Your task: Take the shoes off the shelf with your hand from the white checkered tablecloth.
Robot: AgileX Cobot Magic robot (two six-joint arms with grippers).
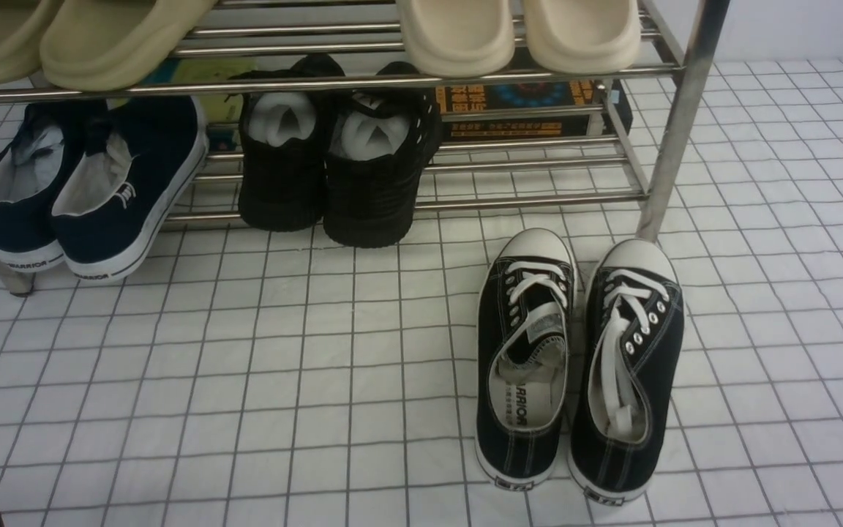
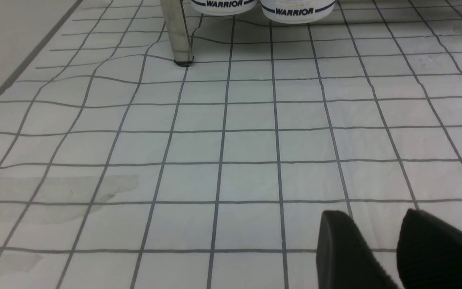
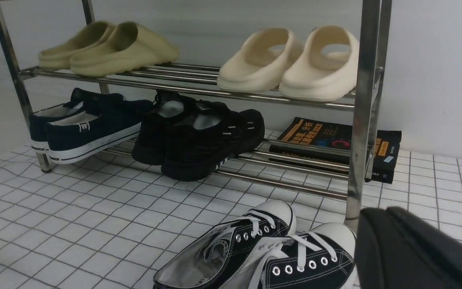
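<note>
The shoes, a pair of black canvas sneakers with white laces [image 1: 524, 366], stand side by side on the white checkered tablecloth [image 1: 246, 366], toes toward the chrome shelf's right leg [image 1: 674, 124]. They also show in the right wrist view [image 3: 307, 261]. My right gripper [image 3: 379, 210] is shut and empty, held high, well short of the shoes and in front of the shelf leg [image 3: 365, 120]. My left gripper [image 2: 371, 212] is open and empty, low over bare tablecloth [image 2: 215, 140], short of the shelf's left leg [image 2: 177, 32]. Only the left gripper's tip shows in the front view.
On the lower tier are navy sneakers [image 1: 92, 183] and all-black mesh shoes [image 1: 341, 161]; a dark book [image 1: 524, 110] lies beneath it, at the back. On the top tier are olive slides [image 1: 99, 36] and cream slides [image 1: 516, 29]. A pale wall stands behind the shelf.
</note>
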